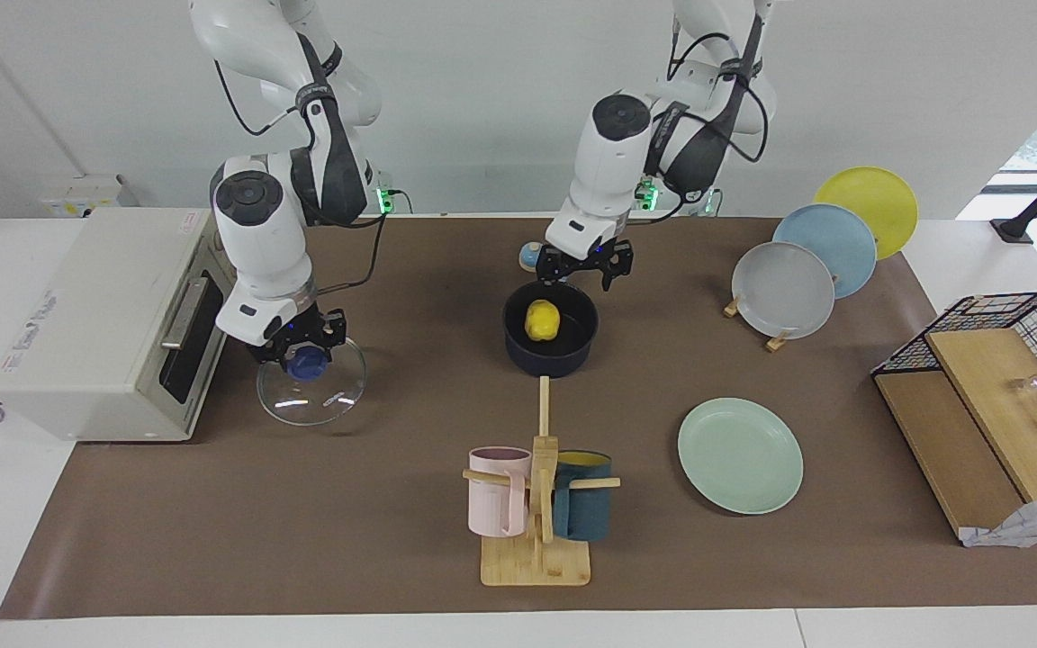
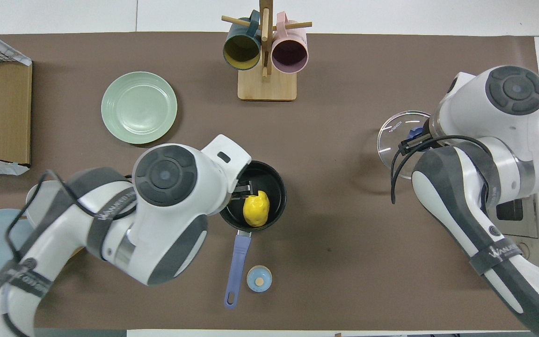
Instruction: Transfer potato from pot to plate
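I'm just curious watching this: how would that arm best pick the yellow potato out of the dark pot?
Best from straight above, I think: the potato lies low inside the pot, whose wall blocks any sideways approach. The left tool, open over the pot's rim, could pinch across the potato's narrow middle, since it is a lumpy oval.

Toaster oven [image 1: 113, 319] at the right arm's end of the table [image 1: 347, 522], glass lid [image 1: 311, 391] beside it, mug rack [image 1: 536, 504] with pink mug [image 1: 493, 490] and teal mug [image 1: 583, 508], plate rack [image 1: 820, 256], wire basket [image 1: 1005, 360], small blue knob [image 2: 258, 279].
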Robot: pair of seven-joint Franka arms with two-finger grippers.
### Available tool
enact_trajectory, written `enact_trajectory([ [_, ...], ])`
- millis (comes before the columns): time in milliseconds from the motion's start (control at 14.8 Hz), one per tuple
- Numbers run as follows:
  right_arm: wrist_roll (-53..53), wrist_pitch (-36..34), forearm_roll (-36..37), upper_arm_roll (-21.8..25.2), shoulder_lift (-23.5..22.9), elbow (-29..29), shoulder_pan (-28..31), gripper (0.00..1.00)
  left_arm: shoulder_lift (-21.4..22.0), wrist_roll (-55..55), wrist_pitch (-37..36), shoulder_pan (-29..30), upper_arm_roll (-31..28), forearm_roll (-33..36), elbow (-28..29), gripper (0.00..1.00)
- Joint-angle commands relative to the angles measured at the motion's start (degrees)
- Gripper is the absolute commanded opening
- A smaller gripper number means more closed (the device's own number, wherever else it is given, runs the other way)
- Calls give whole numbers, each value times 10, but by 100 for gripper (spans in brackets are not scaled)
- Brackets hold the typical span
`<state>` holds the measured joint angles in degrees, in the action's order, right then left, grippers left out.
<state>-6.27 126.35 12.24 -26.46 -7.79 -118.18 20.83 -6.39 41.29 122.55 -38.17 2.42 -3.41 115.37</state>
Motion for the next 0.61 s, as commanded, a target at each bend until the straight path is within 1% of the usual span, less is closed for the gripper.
enact_trajectory([
  [0,-23,57,-13,-7,42,-78,40,17,-23,12,29,-18,-12,-11,12,100],
  [135,-14,89,-13,-7,44,-96,40,23,-38,17,49,-21,-12,-11,18,100],
  [269,-14,106,-13,-7,47,-109,43,24,-45,23,54,-28,-12,-12,17,100],
  [337,-14,106,-13,-7,48,-111,43,38,-45,23,53,-29,-12,-12,18,100],
  [404,-13,106,-13,-7,48,-110,42,74,-47,23,53,-30,-11,-12,18,100],
  [472,-12,105,-13,-8,48,-108,41,98,-49,22,53,-36,-10,-12,18,100],
  [539,-12,97,-13,-7,47,-101,40,100,-54,19,52,-40,-11,-12,18,100],
])
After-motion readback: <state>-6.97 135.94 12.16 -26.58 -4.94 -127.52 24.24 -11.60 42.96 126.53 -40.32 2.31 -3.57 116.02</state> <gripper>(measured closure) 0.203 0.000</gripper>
